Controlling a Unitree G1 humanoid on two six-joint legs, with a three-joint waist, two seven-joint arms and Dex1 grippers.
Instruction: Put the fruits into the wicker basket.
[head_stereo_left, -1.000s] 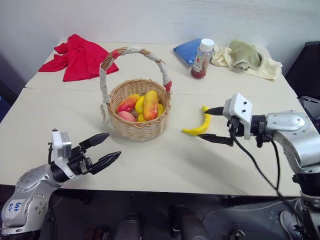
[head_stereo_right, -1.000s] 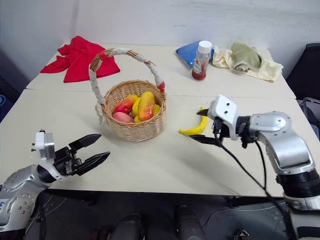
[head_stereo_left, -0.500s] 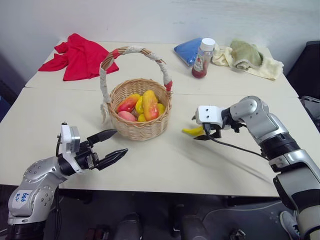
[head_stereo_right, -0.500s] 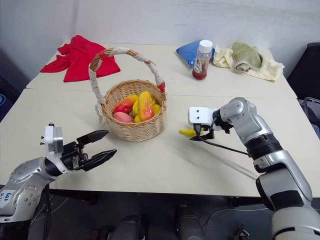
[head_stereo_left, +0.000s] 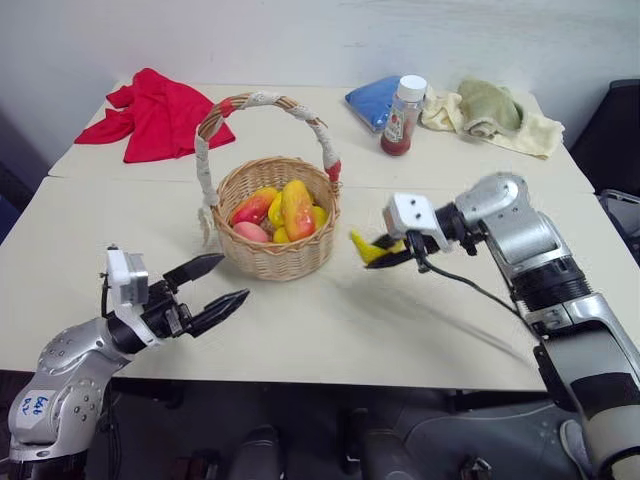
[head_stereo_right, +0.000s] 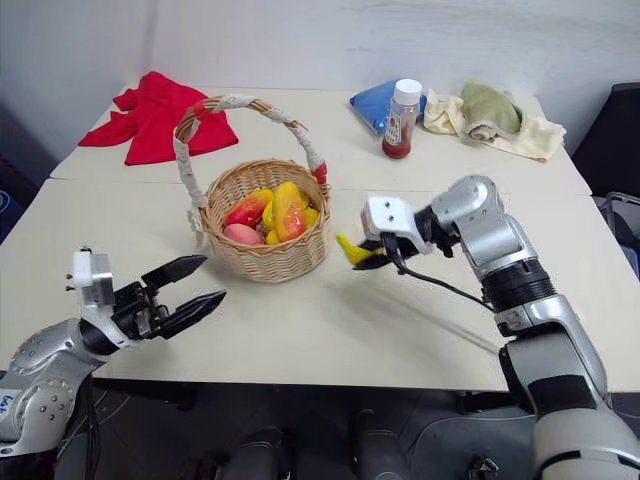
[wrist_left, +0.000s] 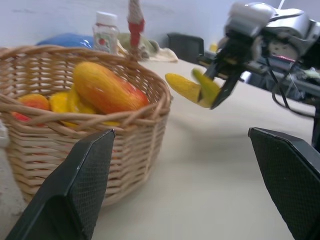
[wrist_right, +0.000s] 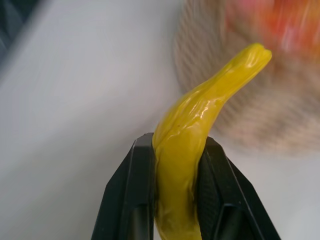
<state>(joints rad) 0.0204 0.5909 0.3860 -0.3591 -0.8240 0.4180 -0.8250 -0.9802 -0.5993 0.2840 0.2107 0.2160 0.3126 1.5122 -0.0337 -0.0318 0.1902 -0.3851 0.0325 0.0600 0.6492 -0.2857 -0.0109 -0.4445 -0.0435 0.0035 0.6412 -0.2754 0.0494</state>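
One fruit is left outside the wicker basket (head_stereo_left: 278, 225): the yellow banana (head_stereo_left: 372, 248), pinched near one end between the two black fingers of the right gripper (head_stereo_left: 385, 250), its other end jutting out past the fingertips toward the basket. The right wrist view shows the pads pressed flat on both sides of it, with the basket's weave just beyond its tip. It hangs clear of the table (head_stereo_left: 330, 320), near the rim but not yet over it. Inside the basket lie a mango (head_stereo_left: 296, 207) shaded orange and yellow and several other red and yellow fruits, so most of the job looks done. What remains, as I judge it, is to carry the banana over the rim, clear of the cloth-wrapped handle (head_stereo_left: 262, 100), and let go. The left gripper (head_stereo_left: 211, 286) is empty, fingers spread apart, with the basket just ahead of their tips.
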